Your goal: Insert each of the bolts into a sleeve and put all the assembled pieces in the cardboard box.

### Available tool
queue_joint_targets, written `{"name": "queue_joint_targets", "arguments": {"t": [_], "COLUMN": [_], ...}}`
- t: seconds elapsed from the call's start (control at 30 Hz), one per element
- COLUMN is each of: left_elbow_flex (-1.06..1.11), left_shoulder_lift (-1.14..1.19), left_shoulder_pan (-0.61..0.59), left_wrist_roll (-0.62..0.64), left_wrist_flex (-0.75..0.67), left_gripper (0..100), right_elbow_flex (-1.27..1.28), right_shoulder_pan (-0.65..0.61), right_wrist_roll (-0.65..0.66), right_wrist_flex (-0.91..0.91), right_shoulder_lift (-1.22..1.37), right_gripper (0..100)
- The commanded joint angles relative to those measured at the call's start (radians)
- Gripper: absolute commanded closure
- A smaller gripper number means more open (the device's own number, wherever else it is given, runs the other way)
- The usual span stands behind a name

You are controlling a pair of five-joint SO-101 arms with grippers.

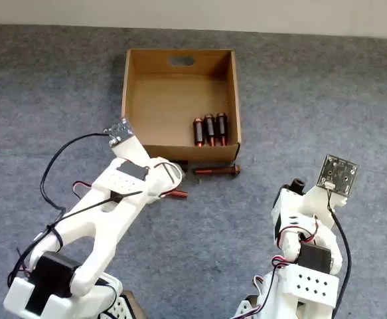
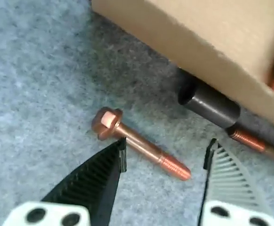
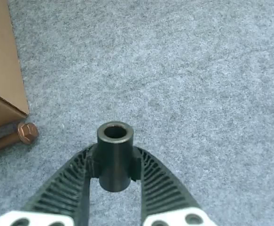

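The left claw (image 2: 167, 145) is spread wide, low over the grey surface (image 2: 43, 84). A bolt (image 2: 139, 148) lies flat just under it. The bolt's thread end sits in the gap between the two fingers. Its head pokes out past the dark finger. So the bolt lies slanted across the gap. I think the claw must turn a bit so the fingers can pinch the thin part from both sides. The left arm is much nearer this bolt than the right arm.

The right claw (image 3: 114, 155) is off to the side. It hugs a black sleeve (image 3: 114, 172), with the hole facing up.

Farther on, a loose sleeve (image 2: 209, 104) and a second bolt (image 2: 249, 140) lie in a line beside the box (image 1: 124, 100). I cannot tell if that bolt is inside the sleeve. Three done pieces (image 1: 210, 129) lie in the box.
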Motion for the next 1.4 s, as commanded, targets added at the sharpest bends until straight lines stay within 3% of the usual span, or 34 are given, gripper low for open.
{"name": "queue_joint_targets", "arguments": {"t": [0.0, 0.67, 0.93, 1.1, 1.37], "left_elbow_flex": [-0.004, 0.010, -0.173, -0.180, -0.312], "left_shoulder_lift": [-0.031, -0.042, -0.030, -0.013, 0.206], "left_shoulder_pan": [-0.012, -0.013, -0.010, -0.010, -0.010], "left_wrist_roll": [0.009, 0.054, 0.057, 0.054, 0.084], "left_wrist_flex": [-0.012, -0.003, 0.275, 0.290, 0.353], "left_gripper": [79, 74, 74, 74, 74], "right_elbow_flex": [-0.004, -0.004, -0.004, -0.002, -0.001], "right_shoulder_pan": [0.008, 0.010, 0.008, 0.008, 0.012], "right_wrist_roll": [-0.005, -0.005, -0.005, -0.003, -0.003], "right_wrist_flex": [-0.022, -0.022, -0.022, -0.042, -0.042], "right_shoulder_lift": [-0.013, -0.013, -0.013, -0.012, -0.012], "right_gripper": [99.3, 99.3, 99.3, 99.3, 99.3]}}
